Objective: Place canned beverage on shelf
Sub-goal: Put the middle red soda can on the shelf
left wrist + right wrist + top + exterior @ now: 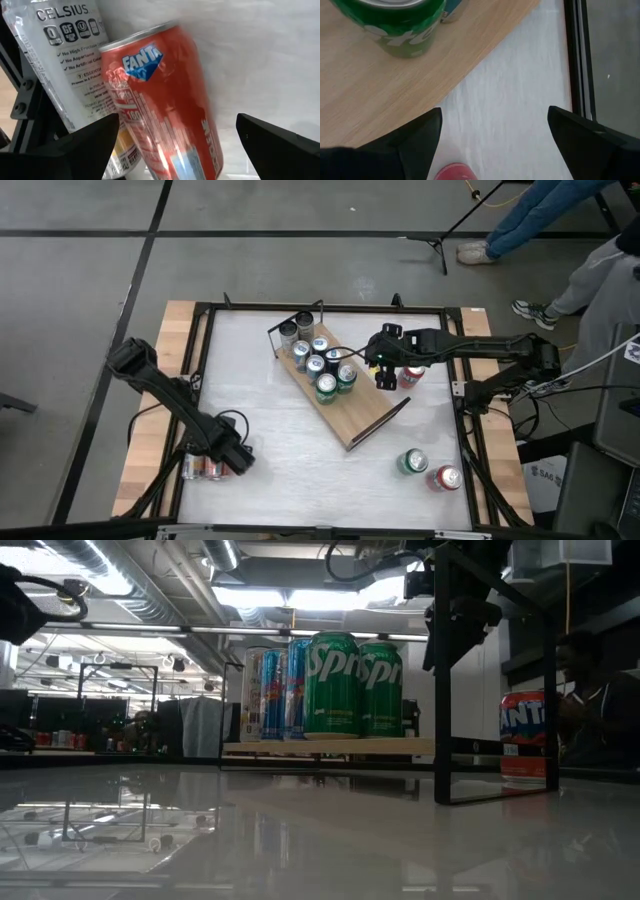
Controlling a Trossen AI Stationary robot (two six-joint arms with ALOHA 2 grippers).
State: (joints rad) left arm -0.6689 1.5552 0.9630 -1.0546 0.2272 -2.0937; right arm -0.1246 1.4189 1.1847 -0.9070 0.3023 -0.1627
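Note:
The shelf (350, 415) is a light-brown board with black end rails, lying slantwise mid-table. Several cans (318, 365) stand on its far left end, two green Sprite cans (333, 685) among them. My right gripper (385, 375) hangs open above the table by the shelf's right edge (380, 90), beside an upright red Fanta can (410, 376) on the tabletop, whose base shows low between the fingers (455, 172). My left gripper (240, 458) is open at the near left corner. Its fingers stand on either side of a red Fanta can (160, 110) next to a white Celsius can (65, 60). I cannot tell whether they touch it.
A green can (412, 462) and a red can (445, 477) stand at the table's near right. A black frame (330, 308) runs round the tabletop. People's legs (520, 220) show beyond the far right corner. Bare white tabletop (270, 440) lies near the shelf's left side.

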